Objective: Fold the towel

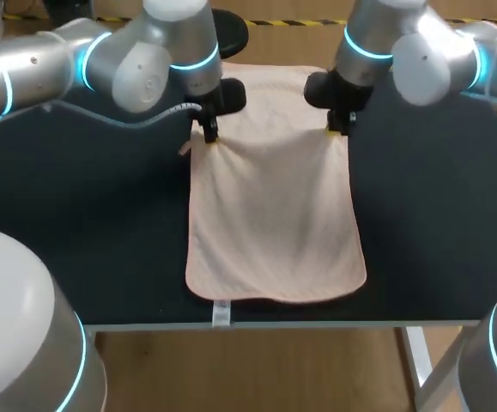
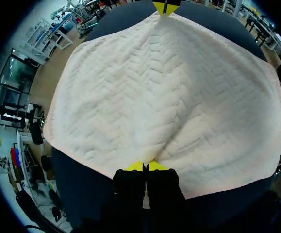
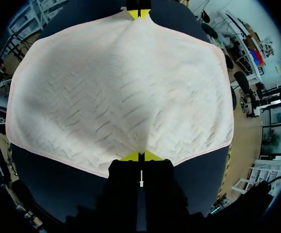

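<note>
A pale pink towel [image 1: 269, 206] with a herringbone weave is partly lifted off the black table [image 1: 85, 223], its near edge at the table's front. My left gripper [image 1: 209, 136] is shut on the towel's left edge, partway along its length. My right gripper [image 1: 341, 129] is shut on the opposite, right edge. In the left wrist view the towel [image 2: 164, 97] spreads ahead of the left gripper [image 2: 145, 167], pinched into a ridge at its yellow tips, with my right gripper [image 2: 165, 8] at the far edge. The right wrist view mirrors this: towel [image 3: 121, 87], right gripper [image 3: 140, 156], left gripper [image 3: 139, 13].
A small white label [image 1: 221, 313] hangs from the towel's near edge over the table front. Bare black tabletop lies to the left and right [image 1: 437, 215] of the towel.
</note>
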